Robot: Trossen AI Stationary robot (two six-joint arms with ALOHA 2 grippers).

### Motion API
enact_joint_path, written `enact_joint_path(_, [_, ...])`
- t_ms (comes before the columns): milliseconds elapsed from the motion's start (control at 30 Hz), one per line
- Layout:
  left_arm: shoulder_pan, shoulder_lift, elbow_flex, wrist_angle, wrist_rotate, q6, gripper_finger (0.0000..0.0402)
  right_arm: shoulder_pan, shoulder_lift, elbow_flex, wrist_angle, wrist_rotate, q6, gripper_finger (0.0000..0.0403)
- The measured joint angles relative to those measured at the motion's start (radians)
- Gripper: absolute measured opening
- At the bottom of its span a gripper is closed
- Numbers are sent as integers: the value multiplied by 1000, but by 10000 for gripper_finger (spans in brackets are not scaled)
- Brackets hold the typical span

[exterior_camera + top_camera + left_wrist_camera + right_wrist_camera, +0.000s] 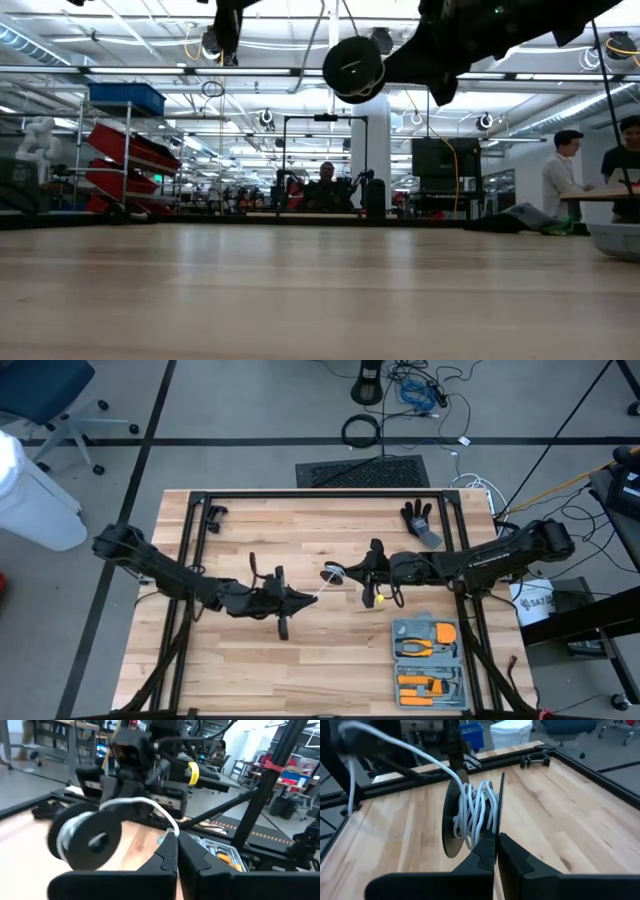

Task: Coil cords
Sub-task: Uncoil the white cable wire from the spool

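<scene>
The cords show as one thin white cord [317,589] partly wound on a small black reel [333,573], both held above the middle of the table. My right gripper [350,572] comes from the table's right and is shut on the reel [470,815]. My left gripper [303,599] comes from the left and is shut on the cord's free stretch a short way from the reel [85,837]. In the low view the reel [353,68] hangs well clear of the tabletop. My left gripper pinches the white cord [171,826] between its two fingertips, roughly level from the table's left. The cord runs in an arc from the fingertips back to the reel, clear of the table. My right gripper pinches the rim of one of the reel's black side discs [499,827] between its fingertips, coming from the table's right and slanting slightly down. The reel stands on edge beyond the fingers, lifted clear, with several turns of cord [477,810] between its discs.
A grey case of orange-handled tools [428,660] lies at the near right. A black glove [420,520] lies at the far right and a black clamp [213,515] at the far left. A black metal frame [320,496] borders the table. People stand in the room beyond.
</scene>
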Motion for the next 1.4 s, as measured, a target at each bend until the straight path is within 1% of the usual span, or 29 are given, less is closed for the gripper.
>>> enact_joint_path(67, [6, 25, 11, -4, 14, -15, 1, 0, 14, 0, 17, 2, 0, 0])
enact_joint_path(200, [9, 68, 42, -5, 27, -19, 1, 1, 21, 0, 13, 62, 0, 0])
enact_joint_path(333, [9, 93, 66, -6, 51, -19, 1, 2, 21, 0, 26, 95, 2, 0])
enact_joint_path(433, [9, 109, 74, -6, 54, -21, 1, 5, 21, 0, 26, 106, 7, 0])
enact_joint_path(567, [13, 124, 74, -8, 54, -26, 1, 5, 21, 0, 31, 149, 8, 0])
enact_joint_path(800, [14, 142, 75, -2, 58, -51, 1, 12, 20, -1, 98, 214, 5, 0])
enact_joint_path(933, [17, 153, 75, -4, 61, -51, 1, 13, 20, -1, 111, 216, 1, 0])
enact_joint_path(1167, [20, 170, 74, -20, 64, -49, 1, 12, 20, -1, 138, 189, -18, 0])
enact_joint_path(1400, [19, 168, 75, -87, 65, -49, 1, 12, 18, -1, 136, 139, -18, 0])
